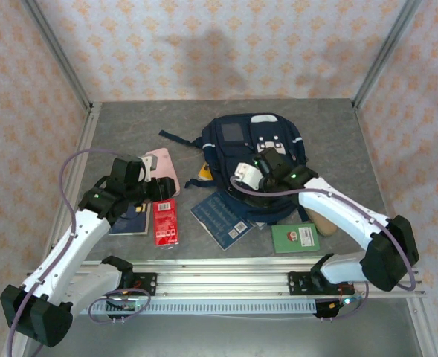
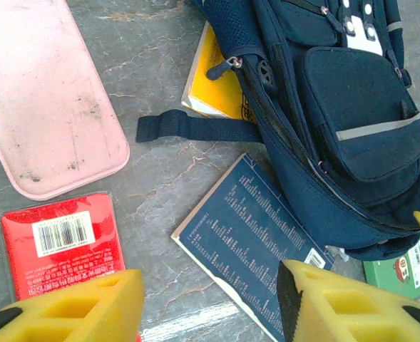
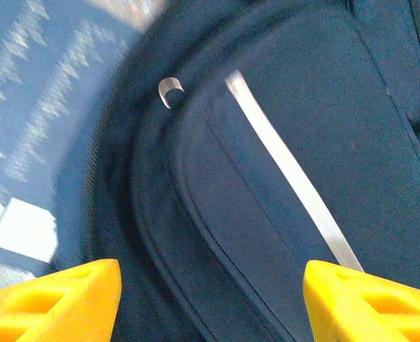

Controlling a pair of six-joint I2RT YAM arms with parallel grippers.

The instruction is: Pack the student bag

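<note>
Yellow fingertips of the right gripper [image 3: 210,299] stand wide apart, empty, over the student bag [image 1: 222,167] at centre of the top view; the left gripper [image 2: 210,303] is parted too, holding nothing. Packing looks barely begun to me: red packet [image 2: 56,242], navy book [image 2: 245,242] and pink case [image 2: 42,92] lie outside. Left wrist view reveals a yellow book [image 2: 213,89] half under the bag, plainer than from above.

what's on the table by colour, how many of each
navy student bag: 1
blue books: 2
pink case: 1
red packet: 1
yellow book: 1
green book: 1
tan thing: 1
total: 8
</note>
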